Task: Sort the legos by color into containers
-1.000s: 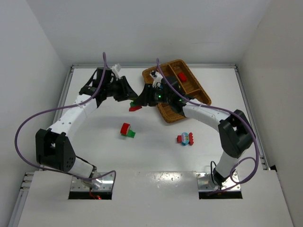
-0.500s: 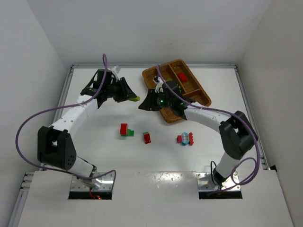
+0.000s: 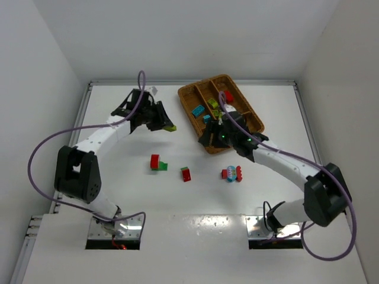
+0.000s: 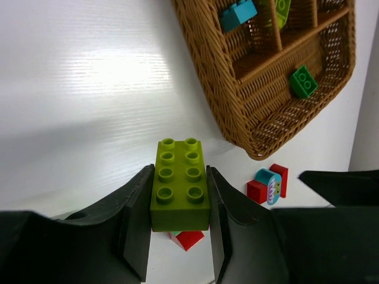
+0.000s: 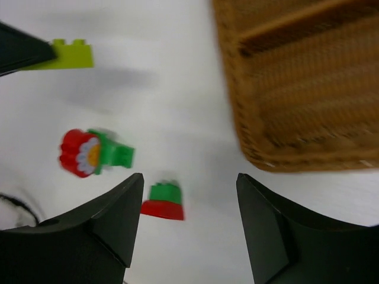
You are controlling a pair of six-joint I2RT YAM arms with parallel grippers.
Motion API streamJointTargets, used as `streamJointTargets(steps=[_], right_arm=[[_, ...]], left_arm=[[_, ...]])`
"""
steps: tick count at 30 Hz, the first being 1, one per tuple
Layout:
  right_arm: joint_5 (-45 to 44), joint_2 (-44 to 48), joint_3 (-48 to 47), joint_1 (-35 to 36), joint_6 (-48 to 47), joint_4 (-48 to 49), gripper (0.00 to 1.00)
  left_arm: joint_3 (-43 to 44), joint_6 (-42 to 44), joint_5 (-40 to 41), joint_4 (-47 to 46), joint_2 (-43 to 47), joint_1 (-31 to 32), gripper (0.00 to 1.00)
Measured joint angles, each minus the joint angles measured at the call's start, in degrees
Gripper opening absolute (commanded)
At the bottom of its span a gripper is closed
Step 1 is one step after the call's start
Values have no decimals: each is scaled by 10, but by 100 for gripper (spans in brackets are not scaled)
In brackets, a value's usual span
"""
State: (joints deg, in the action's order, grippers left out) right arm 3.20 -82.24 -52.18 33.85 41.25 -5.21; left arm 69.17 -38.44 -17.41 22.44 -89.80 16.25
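A little left of the middle of the desk, the left gripper is clamped tight on a yellow-green brick, studs up, squeezed flat between both fingers and carried above the surface. The left wrist view confirms it: the jaws press on the brick's long sides.

The right gripper hangs wide open with nothing in it, hovering by the near corner of the wicker tray, which lies slantwise toward the far right corner of the desk.

Inside the tray there is a cyan brick in one long section, a second yellow-green brick in the section next to it, a dark green brick alone in the crosswise end section, and a red brick in the long section nearest the right edge.

Loose in the middle of the desk, well apart from the tray, lie a red-and-green clump, a small red-and-green piece just to its right, and a red-and-cyan clump further right.
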Motion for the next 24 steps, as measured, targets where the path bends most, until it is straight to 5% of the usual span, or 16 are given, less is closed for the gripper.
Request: streamJointTargets(steps=[13, 24], right_arm=[[-281, 220, 42, -56, 73, -181, 66], [-344, 269, 47, -60, 84, -255, 68]], left_arm=[[292, -17, -14, -37, -258, 96, 0], [572, -45, -51, -152, -529, 119, 0]])
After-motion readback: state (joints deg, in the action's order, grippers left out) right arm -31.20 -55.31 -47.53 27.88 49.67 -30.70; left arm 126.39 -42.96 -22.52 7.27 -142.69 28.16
